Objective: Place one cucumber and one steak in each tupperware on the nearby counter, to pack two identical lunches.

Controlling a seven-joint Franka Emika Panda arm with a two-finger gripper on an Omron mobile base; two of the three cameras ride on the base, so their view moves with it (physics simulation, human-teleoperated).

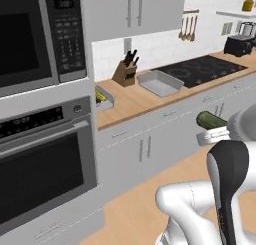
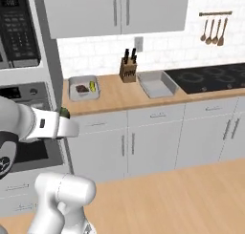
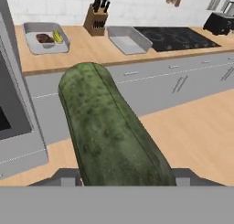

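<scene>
The white arm reached forward at mid-height, well short of the counter, its gripper clamped with 2 fingers on the dark green cucumber held lengthwise.

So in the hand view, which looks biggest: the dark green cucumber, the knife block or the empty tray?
1. Dark green cucumber, though only through nearness to the camera.
2. Empty tray.
3. Knife block.
</scene>
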